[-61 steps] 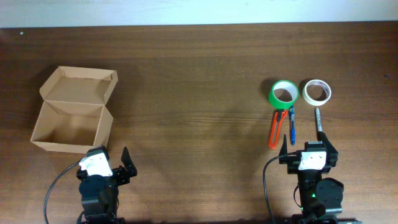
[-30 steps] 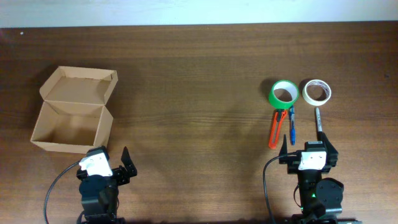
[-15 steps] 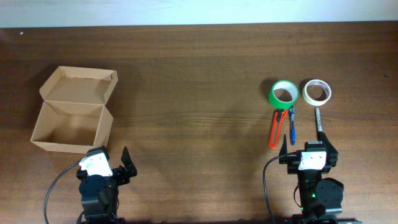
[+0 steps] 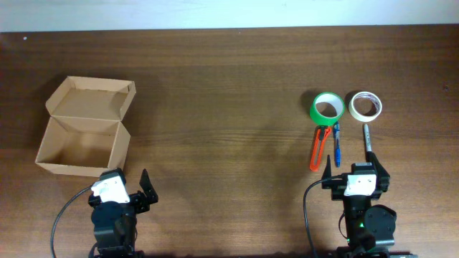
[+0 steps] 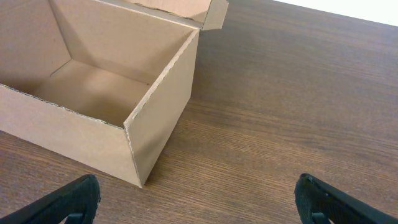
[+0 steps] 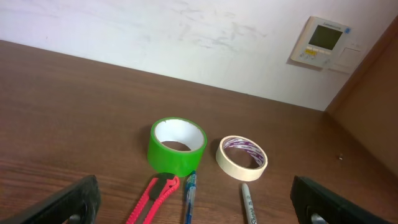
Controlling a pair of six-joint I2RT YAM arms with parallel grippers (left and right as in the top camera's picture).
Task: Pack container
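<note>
- Box (image 4: 82,136) sat on the left side of the table (image 4: 229,93), just beyond the left gripper (image 5: 199,205); lid flap stood open at the far side. Plain cardboard, no print seen.
- Left gripper spread wide, nothing between its fingers.
- Right gripper (image 6: 196,205) likewise spread wide, holding nothing.
- Beyond the right gripper: green tape roll (image 6: 177,145) and cream tape roll (image 6: 242,157) side by side, apart. Purple print inside the cream roll, too small to read.
- Nearer, 3 items in a row: red cutter (image 6: 151,199), blue pen (image 6: 189,198), grey marker (image 6: 247,205).
- Wall panel (image 6: 319,42) with a small screen; text unreadable.
</note>
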